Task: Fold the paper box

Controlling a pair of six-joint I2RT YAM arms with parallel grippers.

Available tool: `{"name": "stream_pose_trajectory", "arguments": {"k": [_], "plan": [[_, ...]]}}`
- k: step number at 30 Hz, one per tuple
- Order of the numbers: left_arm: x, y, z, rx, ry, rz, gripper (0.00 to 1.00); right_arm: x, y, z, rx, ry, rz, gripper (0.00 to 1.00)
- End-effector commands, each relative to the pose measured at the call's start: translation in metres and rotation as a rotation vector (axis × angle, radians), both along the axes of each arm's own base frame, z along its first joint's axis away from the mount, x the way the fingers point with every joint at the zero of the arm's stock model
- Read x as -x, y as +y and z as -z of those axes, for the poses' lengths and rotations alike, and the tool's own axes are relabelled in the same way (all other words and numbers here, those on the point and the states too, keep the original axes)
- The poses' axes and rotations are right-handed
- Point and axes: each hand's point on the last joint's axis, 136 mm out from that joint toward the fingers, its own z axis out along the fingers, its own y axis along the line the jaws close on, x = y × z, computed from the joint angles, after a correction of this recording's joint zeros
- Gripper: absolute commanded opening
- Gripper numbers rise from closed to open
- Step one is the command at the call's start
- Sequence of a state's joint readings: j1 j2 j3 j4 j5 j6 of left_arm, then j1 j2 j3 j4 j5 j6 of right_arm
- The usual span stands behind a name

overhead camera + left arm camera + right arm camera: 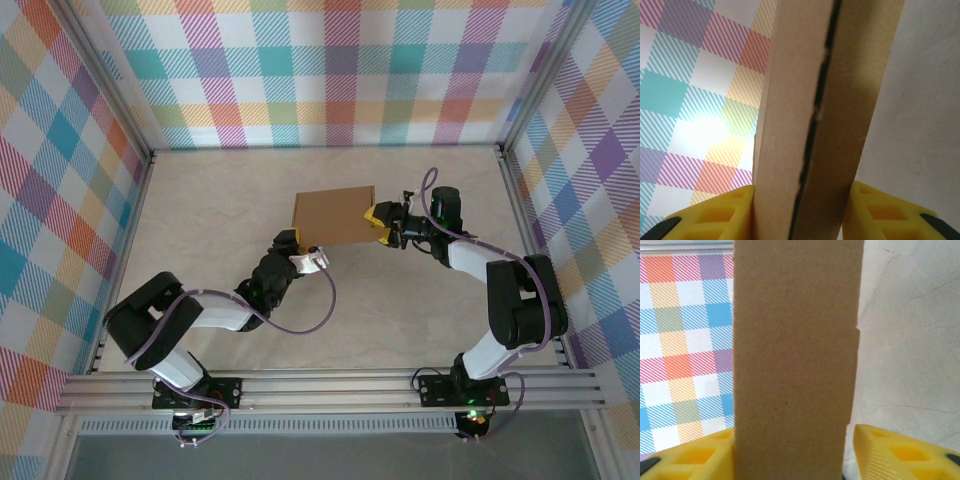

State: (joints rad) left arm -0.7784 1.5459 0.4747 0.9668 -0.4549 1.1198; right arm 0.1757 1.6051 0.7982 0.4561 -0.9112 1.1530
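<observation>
Top: paper box (335, 215) mid-desk (220, 200); left tool (300, 250) at its near-left corner, right tool (380, 222) at its right edge; left wrist: both fingers (725, 212) pressed on box, gripping; right wrist: one finger (890, 450) just off, tool open; risk: box pivots on the single grip and its seam springs.

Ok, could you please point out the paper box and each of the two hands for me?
paper box (335, 214): top external view, middle of its brown upper face.
left hand (289, 240): top external view, between its yellow fingertips.
right hand (380, 224): top external view, between its yellow fingertips.
</observation>
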Motion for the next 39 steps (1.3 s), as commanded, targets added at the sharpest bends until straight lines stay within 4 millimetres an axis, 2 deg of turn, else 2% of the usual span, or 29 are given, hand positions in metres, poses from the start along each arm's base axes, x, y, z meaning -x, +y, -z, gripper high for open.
{"name": "stream_pose_trajectory", "arguments": {"k": [1, 6, 11, 16, 20, 25, 28, 30, 35, 39], "plan": [[0.009, -0.013, -0.017, 0.099, 0.048, 0.06, 0.24, 0.002, -0.001, -0.013, -0.012, -0.043, -0.007, 0.62], [0.016, -0.011, -0.006, 0.085, 0.144, 0.066, 0.24, -0.003, -0.005, -0.012, -0.002, -0.037, 0.02, 0.77], [0.021, -0.008, 0.011, 0.068, 0.28, 0.073, 0.25, -0.009, -0.026, -0.011, 0.017, -0.028, 0.091, 0.92], [0.031, -0.01, 0.017, 0.113, 0.462, 0.093, 0.25, -0.014, -0.054, -0.013, 0.068, -0.041, 0.163, 0.93], [0.038, -0.011, 0.02, 0.097, 0.601, 0.105, 0.25, -0.011, -0.072, -0.021, 0.221, -0.141, 0.187, 0.94], [0.044, -0.003, 0.02, 0.037, 0.732, 0.084, 0.25, -0.006, -0.087, -0.035, 0.46, -0.327, 0.153, 0.94], [0.049, 0.014, 0.022, -0.018, 0.801, 0.022, 0.25, -0.003, -0.085, -0.051, 0.483, -0.409, 0.116, 0.95], [0.054, 0.02, 0.016, -0.034, 0.836, 0.008, 0.25, 0.002, -0.081, -0.066, 0.475, -0.471, 0.084, 0.95], [0.073, 0.02, 0.006, -0.027, 0.934, 0.039, 0.25, 0.012, -0.077, -0.091, 0.505, -0.669, 0.028, 0.96], [0.079, 0.015, 0.004, -0.007, 0.98, 0.088, 0.25, 0.03, -0.068, -0.104, 0.509, -0.823, -0.057, 0.95]]}}
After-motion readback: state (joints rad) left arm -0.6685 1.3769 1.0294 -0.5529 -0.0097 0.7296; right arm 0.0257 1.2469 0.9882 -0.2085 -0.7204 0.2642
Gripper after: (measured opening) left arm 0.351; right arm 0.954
